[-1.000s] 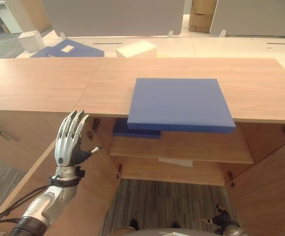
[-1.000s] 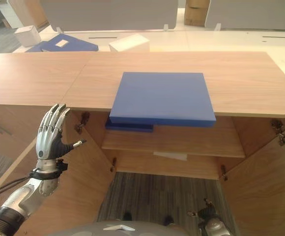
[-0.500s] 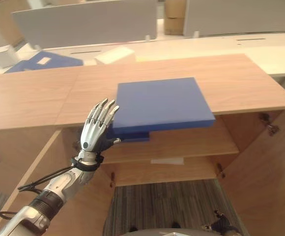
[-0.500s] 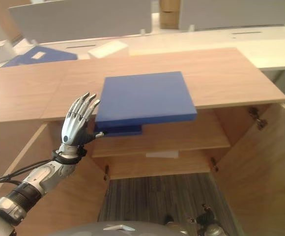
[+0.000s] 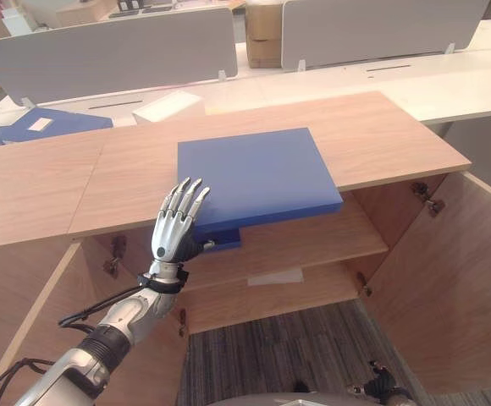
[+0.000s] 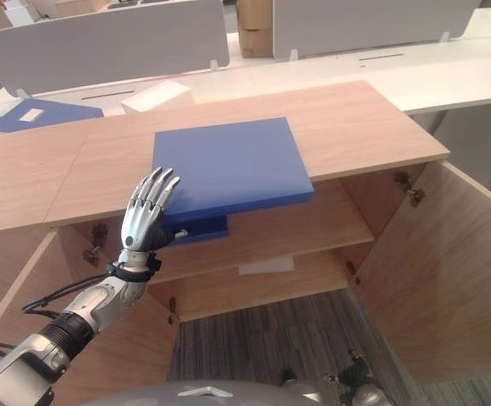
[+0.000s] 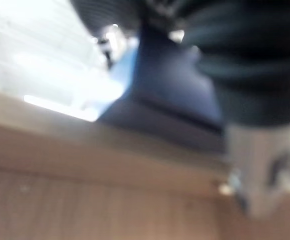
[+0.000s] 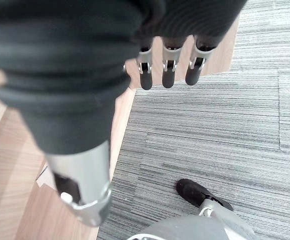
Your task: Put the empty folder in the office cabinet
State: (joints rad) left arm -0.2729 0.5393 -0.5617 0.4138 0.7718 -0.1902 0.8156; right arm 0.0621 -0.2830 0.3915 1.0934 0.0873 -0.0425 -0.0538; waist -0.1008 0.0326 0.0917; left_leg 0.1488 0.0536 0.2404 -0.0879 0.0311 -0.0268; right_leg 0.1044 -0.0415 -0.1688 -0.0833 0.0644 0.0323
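A flat blue folder [image 5: 254,173] lies on the wooden cabinet top [image 5: 381,135] and overhangs its front edge. My left hand [image 5: 176,230] is raised in front of the folder's front left corner, open, with straight fingers pointing up. Its fingertips [image 6: 157,179] reach the folder's left edge, but I cannot tell whether they touch it. In the left wrist view the folder [image 7: 170,95] is seen from close below. A second blue folder [image 5: 222,240] lies on the cabinet's upper shelf [image 5: 313,241]. My right hand [image 8: 167,70] hangs low over the carpet, fingers relaxed and holding nothing.
Both cabinet doors stand open, the right one [image 5: 449,279] and the left one [image 5: 25,338]. A white sheet [image 5: 275,277] lies on the lower shelf. Behind the cabinet a desk holds more blue folders [image 5: 34,125], a white box [image 5: 169,106] and grey partition panels [image 5: 118,46].
The camera has shifted. My left hand moved right from beside the left door to the folder's front left corner. The folder stays in place.
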